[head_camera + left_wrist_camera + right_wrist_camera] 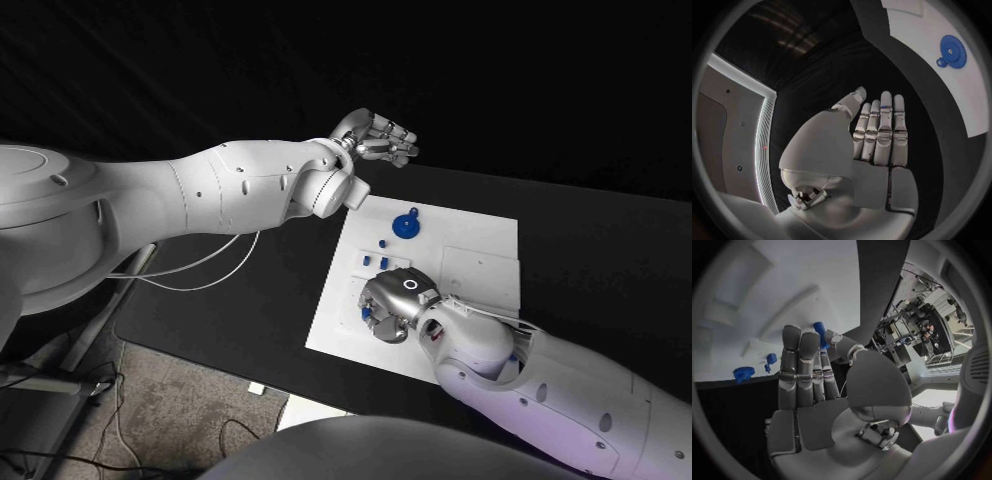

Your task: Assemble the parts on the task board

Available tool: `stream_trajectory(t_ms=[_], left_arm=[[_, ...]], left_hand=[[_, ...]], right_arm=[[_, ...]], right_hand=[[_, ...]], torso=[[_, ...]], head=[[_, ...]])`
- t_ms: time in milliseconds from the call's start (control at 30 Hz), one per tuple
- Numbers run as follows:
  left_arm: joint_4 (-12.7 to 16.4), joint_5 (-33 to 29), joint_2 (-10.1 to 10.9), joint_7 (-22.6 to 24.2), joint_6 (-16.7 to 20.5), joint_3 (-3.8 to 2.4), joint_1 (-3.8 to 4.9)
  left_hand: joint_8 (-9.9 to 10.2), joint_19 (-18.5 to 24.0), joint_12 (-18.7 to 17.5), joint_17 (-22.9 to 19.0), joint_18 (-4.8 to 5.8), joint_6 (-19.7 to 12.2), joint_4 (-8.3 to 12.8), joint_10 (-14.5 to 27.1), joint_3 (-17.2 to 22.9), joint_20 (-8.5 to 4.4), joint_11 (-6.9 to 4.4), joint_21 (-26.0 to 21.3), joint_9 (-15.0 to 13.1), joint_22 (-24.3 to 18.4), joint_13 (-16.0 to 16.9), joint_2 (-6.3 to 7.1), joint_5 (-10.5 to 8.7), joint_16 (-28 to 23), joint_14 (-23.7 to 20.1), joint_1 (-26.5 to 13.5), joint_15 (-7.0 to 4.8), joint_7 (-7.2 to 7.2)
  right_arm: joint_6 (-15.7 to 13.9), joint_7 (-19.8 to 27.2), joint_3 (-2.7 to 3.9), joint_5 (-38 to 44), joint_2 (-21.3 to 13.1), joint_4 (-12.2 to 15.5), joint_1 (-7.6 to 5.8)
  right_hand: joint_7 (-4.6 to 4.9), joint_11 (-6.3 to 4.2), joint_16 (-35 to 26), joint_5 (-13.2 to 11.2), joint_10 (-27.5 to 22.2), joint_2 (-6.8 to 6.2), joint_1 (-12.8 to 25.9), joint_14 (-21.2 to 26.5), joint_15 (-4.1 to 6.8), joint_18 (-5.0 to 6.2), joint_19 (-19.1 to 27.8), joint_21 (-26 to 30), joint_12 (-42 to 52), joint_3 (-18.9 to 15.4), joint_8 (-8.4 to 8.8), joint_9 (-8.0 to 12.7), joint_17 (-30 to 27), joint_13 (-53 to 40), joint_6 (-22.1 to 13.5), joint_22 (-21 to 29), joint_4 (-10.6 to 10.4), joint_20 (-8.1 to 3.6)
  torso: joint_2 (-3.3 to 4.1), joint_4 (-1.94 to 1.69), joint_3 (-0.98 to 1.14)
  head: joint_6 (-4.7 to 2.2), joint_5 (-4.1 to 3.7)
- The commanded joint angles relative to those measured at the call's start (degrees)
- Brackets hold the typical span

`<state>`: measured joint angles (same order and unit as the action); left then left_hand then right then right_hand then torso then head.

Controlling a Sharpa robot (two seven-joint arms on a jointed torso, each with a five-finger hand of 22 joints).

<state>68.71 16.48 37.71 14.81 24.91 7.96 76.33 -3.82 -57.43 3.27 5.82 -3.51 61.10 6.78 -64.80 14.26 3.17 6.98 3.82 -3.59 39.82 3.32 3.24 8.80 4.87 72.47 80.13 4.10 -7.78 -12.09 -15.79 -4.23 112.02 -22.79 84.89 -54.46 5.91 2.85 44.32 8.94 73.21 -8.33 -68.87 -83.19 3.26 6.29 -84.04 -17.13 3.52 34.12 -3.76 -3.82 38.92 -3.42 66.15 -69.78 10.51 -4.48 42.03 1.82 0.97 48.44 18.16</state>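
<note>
The left robot hand (879,145) is partly closed, its fingers (884,125) bent and close side by side, with nothing in it. It is above the black worktop (873,60), apart from the white board (942,90). On the board lies a blue gear (954,48), with a smaller blue piece (941,62) touching its rim.

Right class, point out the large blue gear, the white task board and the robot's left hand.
large blue gear (408,227), head view, gear face.
white task board (476,240), head view, bare surface.
left hand (879,135), left wrist view, fingers.
</note>
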Motion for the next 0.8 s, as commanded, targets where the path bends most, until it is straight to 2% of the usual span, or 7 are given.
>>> stream_trajectory(t_ms=[33,100,200,267,600,700,800], left_arm=[[0.1,-0.2,-0.1,0.3,-0.7,-0.04,0.1],[0.2,-0.2,0.0,0.2,-0.8,-0.04,0.1],[0.1,-0.2,0.1,0.1,-0.8,-0.04,0.1],[0.1,-0.2,0.1,0.1,-0.8,-0.04,0.1],[0.2,-0.2,0.4,0.0,-0.9,-0.03,0.1],[0.2,-0.2,0.5,0.0,-0.9,-0.03,0.1],[0.1,-0.2,0.7,0.0,-1.0,-0.03,0.1]], left_hand=[[0.0,-0.3,0.2,0.0,0.65,0.1,-0.1,0.4,-0.3,-0.04,-0.01,0.2,0.0,-0.1,0.0,-0.49,-0.23,-0.2,0.1,-0.1,0.22,-0.14],[0.0,-0.3,0.2,0.0,0.65,0.1,-0.1,0.4,-0.3,-0.04,-0.01,0.2,0.0,-0.1,0.0,-0.49,-0.23,-0.2,0.1,-0.1,0.22,-0.14],[0.0,-0.3,0.2,0.0,0.65,0.1,-0.1,0.5,-0.4,-0.01,0.01,0.2,0.0,-0.5,0.0,-0.49,-0.31,-0.2,0.0,0.0,0.25,-0.14],[0.0,-0.3,0.2,0.0,0.65,0.1,-0.1,0.5,-0.4,-0.01,0.01,0.2,0.0,-0.5,0.0,-0.49,-0.31,-0.2,0.0,0.0,0.25,-0.14],[0.0,-0.3,0.2,0.0,0.65,0.1,-0.1,0.5,-0.4,-0.01,0.01,0.2,0.0,-0.5,0.0,-0.49,-0.31,-0.2,0.0,0.0,0.25,-0.14],[0.0,-0.3,0.2,0.0,0.65,0.1,-0.1,0.5,-0.4,-0.01,0.01,0.2,0.0,-0.5,0.0,-0.49,-0.31,-0.2,0.0,0.0,0.25,-0.14],[0.0,-0.3,0.2,0.0,0.65,0.1,-0.1,0.5,-0.4,-0.01,0.01,0.2,0.0,-0.5,0.0,-0.49,-0.31,-0.2,0.0,0.0,0.25,-0.14]], right_arm=[[-1.3,0.9,-0.09,-1.6,-0.2,-0.2,0.15],[-2.1,1.0,-0.09,-1.9,-0.2,-0.2,0.15],[-3.4,1.1,-0.1,-2.6,-0.4,-0.2,0.15],[-4.2,1.2,-0.1,-2.9,-0.6,-0.1,0.15],[-9.2,1.6,-0.05,-4.6,-2.9,2.8,0.14],[-11.0,2.3,0.48,-6.4,-4.3,4.4,0.13],[-13.1,3.5,2.06,-10.0,-6.4,6.3,0.12]], right_hand=[[0.69,0.77,0.1,1.3,-2.8,-1.97,0.2,0.1,-0.87,0.89,-0.2,0.5,-0.1,-1.0,0.22,0.2,-0.2,0.0,-2.6,0.3,0.0,0.59],[1.34,1.59,-0.2,2.7,-5.4,-3.29,0.4,0.5,-1.37,1.27,0.1,1.0,0.0,-2.4,0.22,0.2,-0.5,0.0,-4.7,0.7,0.1,0.99],[2.41,2.7,-1.4,2.6,-9.6,-3.01,-1.7,1.2,-2.21,2.64,0.7,2.6,0.2,-7.6,0.17,0.3,-1.7,-0.1,-8.6,2.1,0.0,2.13],[2.54,2.87,-1.4,2.6,-10.2,-2.59,-3.0,1.2,-2.38,3.05,0.3,3.4,0.2,-10.9,0.25,0.3,-2.5,0.0,-9.6,3.1,-0.4,2.48],[2.42,2.75,-1.2,2.5,-10.0,-3.12,-3.6,1.0,-2.26,3.15,-0.2,3.7,0.3,-12.0,0.24,0.3,-3.2,0.1,-9.4,3.6,-0.6,2.44],[2.03,2.42,-1.1,2.4,-9.1,-3.07,-3.0,0.9,-2.08,2.95,-0.4,3.7,0.4,-12.4,0.21,0.3,-3.3,0.0,-8.5,3.8,-1.1,2.27],[1.73,1.89,-0.9,1.3,-6.9,-2.36,-2.0,0.5,-1.78,2.43,-0.7,3.8,0.5,-13.3,0.19,0.2,-3.4,0.1,-7.0,4.0,-2.7,1.96]], torso=[[-0.02,0.0,0.02],[0.0,0.01,0.04],[0.02,0.02,0.07],[0.01,0.01,0.06],[-0.01,0.04,0.02],[-0.06,0.13,0.02],[-0.06,0.23,0.06]], head=[[-0.07,-0.08],[-0.01,-0.13],[-0.04,-0.23],[-0.06,-0.28],[-0.24,-1.03],[-0.52,-1.66],[-0.98,-2.73]])
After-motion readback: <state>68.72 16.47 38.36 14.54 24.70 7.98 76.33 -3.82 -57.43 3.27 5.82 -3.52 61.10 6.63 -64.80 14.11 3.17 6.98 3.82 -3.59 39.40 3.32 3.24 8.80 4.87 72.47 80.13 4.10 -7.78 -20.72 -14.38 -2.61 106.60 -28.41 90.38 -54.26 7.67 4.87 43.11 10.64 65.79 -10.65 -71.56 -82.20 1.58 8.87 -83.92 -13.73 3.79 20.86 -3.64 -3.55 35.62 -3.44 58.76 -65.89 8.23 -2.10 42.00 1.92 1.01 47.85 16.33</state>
